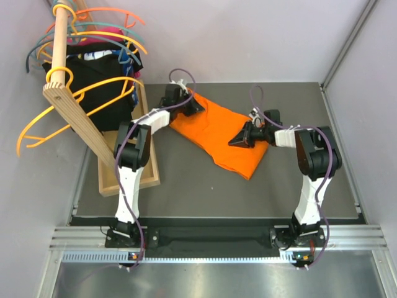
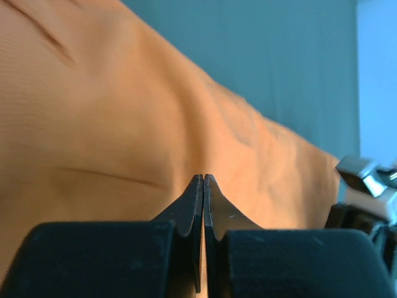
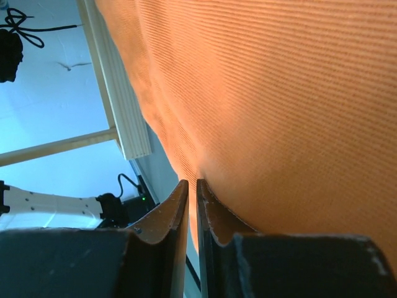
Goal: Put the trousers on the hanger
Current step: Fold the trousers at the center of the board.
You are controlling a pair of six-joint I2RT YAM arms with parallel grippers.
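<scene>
Orange trousers [image 1: 214,130] lie folded flat on the dark grey desk [image 1: 198,186], in its far middle part, running from far left to near right.

1. Left pincer [image 1: 188,104]: positioned at the far-left corner of the trousers. In the left wrist view the left pincer [image 2: 203,177] has both fingers pressed together with no gap showing. The tips sit against the trousers [image 2: 93,112], and a soft ridge in the cloth rises from them. Whether any fabric is caught between the fingers cannot be told.

2. Right pincer [image 1: 240,139]: positioned on the right side of the trousers, pointing left. In the right wrist view the right pincer [image 3: 191,182] has its fingers almost together, with a narrow slit between them. The tips meet the lower edge of the trousers [image 3: 298,93]. Whether cloth sits in the slit cannot be told.

3. Hanger [image 1: 102,82]: amber-yellow, hung on the wooden rack [image 1: 77,121] at the far left of the scene, well apart from the trousers. Its wide arms curve out to the left and right of the rack's slanted post.

4. Other items on the rack: coral-orange hangers [image 1: 127,15] and teal hangers [image 1: 37,48] at the far end of the rod, and black garments [image 1: 99,65] hanging below them. The rack's wooden base tray [image 1: 127,180] rests on the left part of the desk, just beside the left arm [image 1: 133,155].
</scene>
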